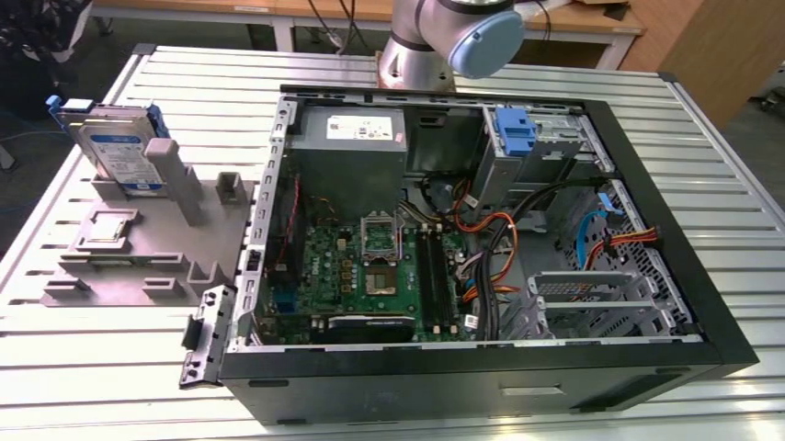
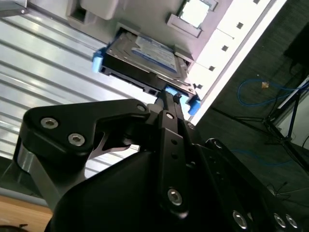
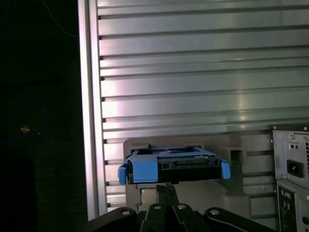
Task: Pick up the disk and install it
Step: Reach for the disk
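A robotics lab or test workshop: a robot arm (image 1: 448, 37) stands at a ribbed aluminium table (image 1: 687, 129) bearing an opened desktop computer case (image 1: 491, 377) (motherboard and wiring exposed) and a grey parts fixture (image 1: 123, 266), with a wooden bench (image 1: 307, 11) behind and loose blue cable (image 2: 260, 87) on the dark floor

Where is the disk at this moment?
The disk stands upright in the grey fixture at the exterior view's left, beside the open computer case.

Ribbed metal table (image 1: 687, 175), dark floor (image 1: 50, 92), wooden bench behind (image 1: 197, 5)
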Controlling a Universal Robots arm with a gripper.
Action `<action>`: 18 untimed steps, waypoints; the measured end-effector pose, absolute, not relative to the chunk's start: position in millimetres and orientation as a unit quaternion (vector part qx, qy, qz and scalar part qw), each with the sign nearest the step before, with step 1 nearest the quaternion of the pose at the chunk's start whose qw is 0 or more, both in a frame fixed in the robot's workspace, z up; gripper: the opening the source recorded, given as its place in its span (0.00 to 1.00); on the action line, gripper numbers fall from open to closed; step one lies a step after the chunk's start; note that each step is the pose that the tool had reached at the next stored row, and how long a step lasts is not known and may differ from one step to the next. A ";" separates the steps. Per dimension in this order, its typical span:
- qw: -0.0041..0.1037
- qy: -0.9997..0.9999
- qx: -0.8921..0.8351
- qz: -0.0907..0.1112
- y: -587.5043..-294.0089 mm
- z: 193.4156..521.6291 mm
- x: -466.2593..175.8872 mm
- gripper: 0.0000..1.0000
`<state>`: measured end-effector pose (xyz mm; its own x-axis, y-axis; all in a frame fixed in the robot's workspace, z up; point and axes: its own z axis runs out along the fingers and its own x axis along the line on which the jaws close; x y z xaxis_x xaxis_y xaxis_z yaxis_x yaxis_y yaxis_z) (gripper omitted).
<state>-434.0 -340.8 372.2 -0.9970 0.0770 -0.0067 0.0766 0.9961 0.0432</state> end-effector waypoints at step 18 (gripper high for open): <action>0.004 0.999 0.038 0.021 -340.7 371.8 -439.6 0.10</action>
